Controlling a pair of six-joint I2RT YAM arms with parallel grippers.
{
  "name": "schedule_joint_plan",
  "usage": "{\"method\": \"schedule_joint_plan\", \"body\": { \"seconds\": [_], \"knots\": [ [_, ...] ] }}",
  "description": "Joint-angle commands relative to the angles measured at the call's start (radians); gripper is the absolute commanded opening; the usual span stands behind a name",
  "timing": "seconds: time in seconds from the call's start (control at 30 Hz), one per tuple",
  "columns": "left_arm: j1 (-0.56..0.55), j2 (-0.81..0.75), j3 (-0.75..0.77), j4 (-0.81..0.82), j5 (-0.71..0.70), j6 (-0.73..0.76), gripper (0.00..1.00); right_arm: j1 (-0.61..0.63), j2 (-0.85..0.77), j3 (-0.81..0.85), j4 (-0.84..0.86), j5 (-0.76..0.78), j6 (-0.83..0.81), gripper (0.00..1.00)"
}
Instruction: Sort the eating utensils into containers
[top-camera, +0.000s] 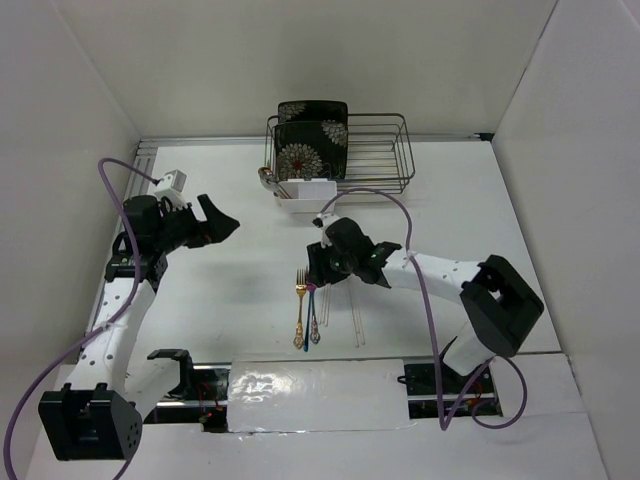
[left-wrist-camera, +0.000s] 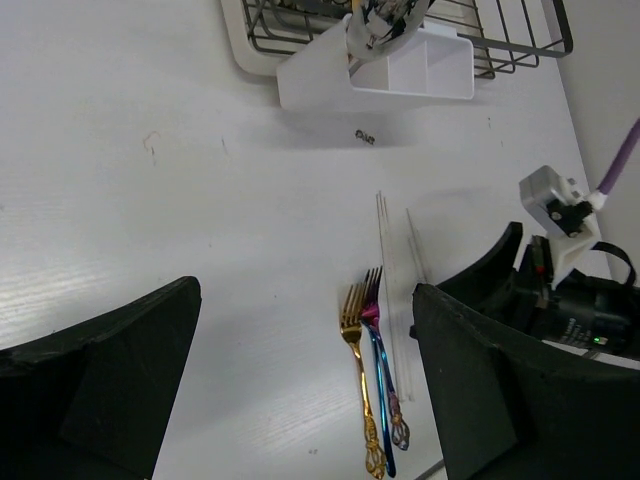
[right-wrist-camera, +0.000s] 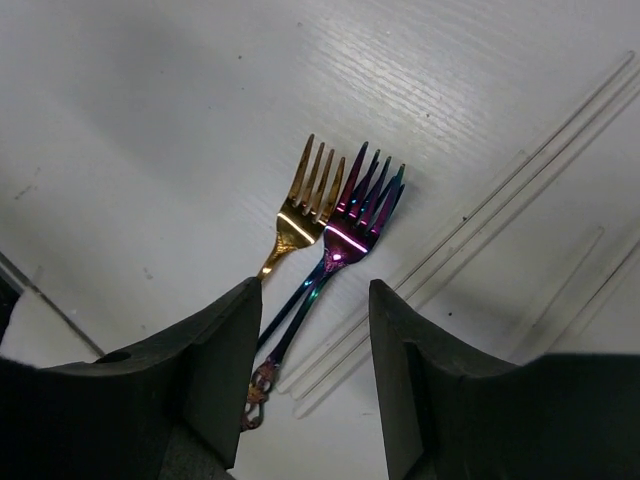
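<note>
A gold fork and two overlapping iridescent purple-blue forks lie side by side near the table's front middle, tines pointing away. Thin pale chopsticks lie just right of them. My right gripper is open and empty, hovering over the fork heads; in the right wrist view its jaws straddle the iridescent handles, with the gold fork beside the left finger and the chopsticks to the right. The white caddy stands at the rack's front. My left gripper is open and empty at the left.
A dark wire dish rack with black floral plates stands at the back. In the left wrist view the caddy holds some utensils, and the right arm's wrist shows at the right.
</note>
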Motion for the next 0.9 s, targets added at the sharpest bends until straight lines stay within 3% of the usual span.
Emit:
{"method": "schedule_joint_plan", "body": {
  "seconds": [0.0,0.53,0.87],
  "knots": [
    [-0.002,-0.024,-0.002,0.005,0.016,-0.033,1.0,0.0,0.046,0.036,0.094,0.008,-0.058,0.54],
    [-0.01,-0.006,-0.005,0.047,0.056,0.025,1.0,-0.058,0.18,0.113,0.105,0.021,-0.19,0.48],
    [-0.011,-0.017,-0.004,0.047,0.067,0.051,1.0,-0.078,0.22,0.094,0.166,-0.113,-0.224,0.45]
  ]
}}
